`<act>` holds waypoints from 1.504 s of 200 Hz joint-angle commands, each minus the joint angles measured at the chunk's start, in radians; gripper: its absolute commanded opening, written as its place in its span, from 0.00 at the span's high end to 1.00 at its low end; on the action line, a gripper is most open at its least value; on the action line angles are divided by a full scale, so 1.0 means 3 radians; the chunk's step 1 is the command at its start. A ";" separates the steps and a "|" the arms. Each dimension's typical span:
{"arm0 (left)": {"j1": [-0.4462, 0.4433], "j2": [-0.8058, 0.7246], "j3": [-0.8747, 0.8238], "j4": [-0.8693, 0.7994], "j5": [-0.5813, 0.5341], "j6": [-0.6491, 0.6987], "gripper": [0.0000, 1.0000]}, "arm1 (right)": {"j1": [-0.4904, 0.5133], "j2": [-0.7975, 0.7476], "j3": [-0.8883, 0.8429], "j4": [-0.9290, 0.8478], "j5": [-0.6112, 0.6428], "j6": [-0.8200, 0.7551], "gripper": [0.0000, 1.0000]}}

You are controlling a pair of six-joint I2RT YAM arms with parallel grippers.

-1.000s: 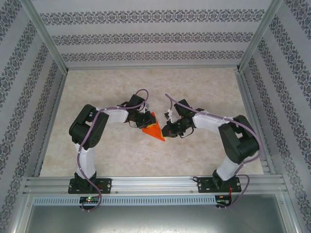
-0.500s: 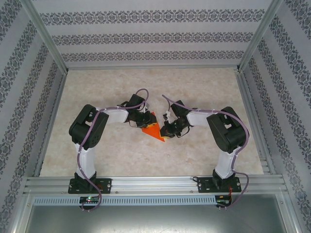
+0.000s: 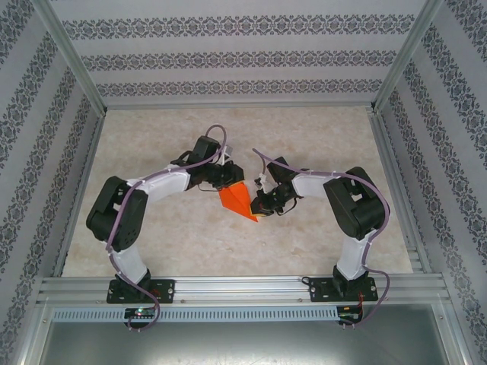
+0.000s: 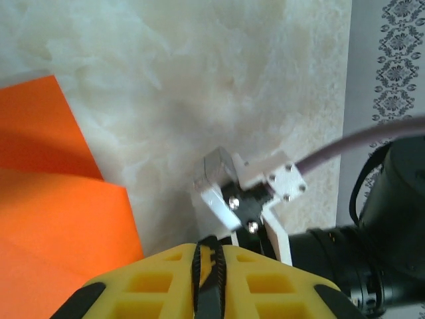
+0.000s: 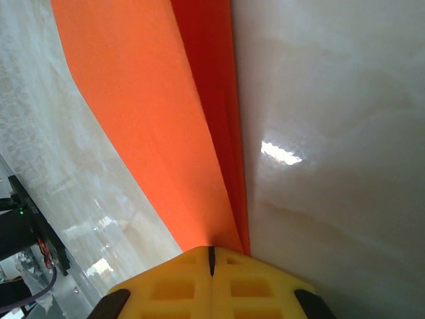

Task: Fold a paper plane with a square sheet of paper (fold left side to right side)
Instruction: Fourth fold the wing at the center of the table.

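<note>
Half-folded orange paper [image 3: 237, 199] sat on the table [image 3: 319, 144], looked thin and floppy. Right gripper [image 5: 211, 254] was closed at its pointed tip, left gripper [image 4: 209, 247] slightly open by the far edge. I'd pinch edges gently.

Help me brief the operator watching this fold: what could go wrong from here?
1. The right gripper is shut at the narrow end of the thin, bright orange folded paper; pulling could tear or crumple it.
2. The left gripper, at the paper's edge, has no paper between its fingers, so it may pivot and skew the crease.
</note>
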 commanded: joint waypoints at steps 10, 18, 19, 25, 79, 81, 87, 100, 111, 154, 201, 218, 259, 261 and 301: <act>-0.0082 0.0005 -0.0319 0.0243 0.0115 -0.0044 0.85 | -0.0011 0.0226 -0.0088 -0.0294 0.0551 -0.0073 1.00; -0.0108 0.0022 -0.0357 0.0308 0.0122 -0.0073 0.86 | -0.0015 0.0228 -0.0084 -0.0301 0.0550 -0.0077 1.00; -0.0109 0.0026 -0.0356 0.0314 0.0122 -0.0075 0.86 | -0.0012 0.0229 -0.0083 -0.0302 0.0550 -0.0077 1.00; -0.0120 0.0044 -0.0374 0.0352 0.0122 -0.0081 0.87 | -0.0013 0.0229 -0.0078 -0.0309 0.0549 -0.0080 1.00; -0.0252 0.0317 -0.0360 0.0650 0.0208 -0.0217 0.92 | -0.0002 0.0255 -0.0027 -0.0396 0.0559 -0.0107 1.00; -0.0259 0.0326 -0.0356 0.0662 0.0209 -0.0222 0.92 | -0.0003 0.0257 -0.0026 -0.0396 0.0559 -0.0109 1.00; -0.0275 0.0356 -0.0351 0.0681 0.0216 -0.0230 0.93 | 0.0001 0.0260 -0.0024 -0.0400 0.0565 -0.0111 1.00; -0.0304 0.0392 -0.0345 0.0683 0.0207 -0.0236 0.93 | 0.0006 0.0264 -0.0019 -0.0410 0.0562 -0.0112 1.00; -0.0314 0.0412 -0.0362 0.0682 0.0181 -0.0236 0.94 | 0.0007 0.0265 -0.0013 -0.0415 0.0565 -0.0115 1.00; -0.0316 0.0534 -0.0424 0.0729 0.0122 -0.0221 0.95 | 0.0012 0.0270 0.0000 -0.0470 0.0586 -0.0142 1.00; -0.0314 0.0656 -0.0501 0.0821 0.0063 -0.0244 0.98 | 0.0022 0.0252 0.0020 -0.0547 0.0637 -0.0183 1.00; -0.0315 0.0659 -0.0504 0.0724 -0.0019 -0.0188 0.98 | 0.0027 0.0249 0.0022 -0.0579 0.0651 -0.0198 1.00; -0.0244 0.0679 -0.0474 0.0488 -0.0190 -0.0001 0.99 | 0.0052 0.0263 0.0026 -0.0626 0.0700 -0.0213 1.00; -0.0236 0.0679 -0.0474 0.0478 -0.0196 0.0006 0.99 | 0.0053 0.0264 0.0025 -0.0630 0.0707 -0.0210 1.00; -0.0065 0.0663 -0.0360 0.0233 -0.0245 0.0227 0.99 | 0.0077 0.0275 0.0016 -0.0661 0.0731 -0.0219 1.00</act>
